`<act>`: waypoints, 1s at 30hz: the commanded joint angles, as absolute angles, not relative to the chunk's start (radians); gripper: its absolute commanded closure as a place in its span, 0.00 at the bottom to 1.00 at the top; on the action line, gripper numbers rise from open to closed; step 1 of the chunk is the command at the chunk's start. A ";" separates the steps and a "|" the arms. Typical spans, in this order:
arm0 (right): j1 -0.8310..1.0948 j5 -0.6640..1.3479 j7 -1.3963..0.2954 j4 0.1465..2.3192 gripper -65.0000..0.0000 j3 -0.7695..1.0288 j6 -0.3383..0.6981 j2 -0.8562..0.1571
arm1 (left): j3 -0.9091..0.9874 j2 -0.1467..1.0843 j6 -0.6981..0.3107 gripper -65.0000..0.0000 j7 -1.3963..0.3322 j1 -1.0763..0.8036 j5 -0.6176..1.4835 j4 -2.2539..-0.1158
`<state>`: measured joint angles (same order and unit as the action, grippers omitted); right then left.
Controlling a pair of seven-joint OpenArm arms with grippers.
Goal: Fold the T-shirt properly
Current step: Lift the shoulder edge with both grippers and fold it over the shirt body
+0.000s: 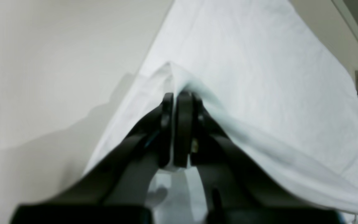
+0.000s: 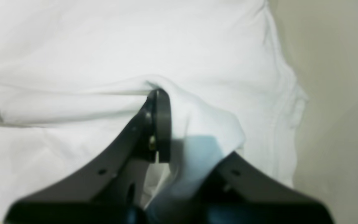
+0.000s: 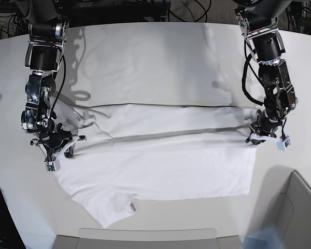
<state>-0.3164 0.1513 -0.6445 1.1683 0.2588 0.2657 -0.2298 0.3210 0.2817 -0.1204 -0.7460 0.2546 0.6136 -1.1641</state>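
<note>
The white T-shirt lies spread across the table's front half, its collar end to the left and a sleeve toward the front edge. A raised fold runs across it between my two grippers. My left gripper is at the shirt's right edge. In the left wrist view it is shut on a pinch of the shirt. My right gripper is at the shirt's left edge. In the right wrist view it is shut on the shirt, and cloth drapes over and hides one finger.
The off-white tabletop stretches behind the shirt. A grey bin stands at the front right corner. A grey tray edge runs along the front. Cables lie beyond the table's back edge.
</note>
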 commanded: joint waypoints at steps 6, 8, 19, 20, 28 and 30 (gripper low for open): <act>-0.354 0.151 -0.599 1.167 1.00 0.263 0.259 -0.242 | 0.318 0.323 -0.122 0.95 -0.707 0.274 0.621 -1.184; -0.352 0.153 -0.599 1.168 0.87 0.263 0.260 -0.246 | 0.321 0.337 -0.122 0.84 -0.707 0.272 0.622 -1.202; -0.248 0.154 -0.604 1.458 0.58 0.269 0.262 -0.249 | 0.374 0.343 -0.122 0.73 -0.710 0.166 0.624 -1.431; -0.225 0.154 -0.613 1.497 0.58 0.271 0.260 -0.249 | 0.384 0.343 -0.122 0.73 -0.710 0.143 0.624 -1.455; -0.058 0.154 -0.708 1.600 0.58 0.321 0.260 -0.225 | 0.265 0.300 -0.127 0.92 -0.704 0.007 0.622 -1.604; -0.045 0.154 -0.708 1.583 0.58 0.317 0.260 -0.225 | 0.205 0.300 -0.127 1.00 -0.700 0.007 0.621 -1.601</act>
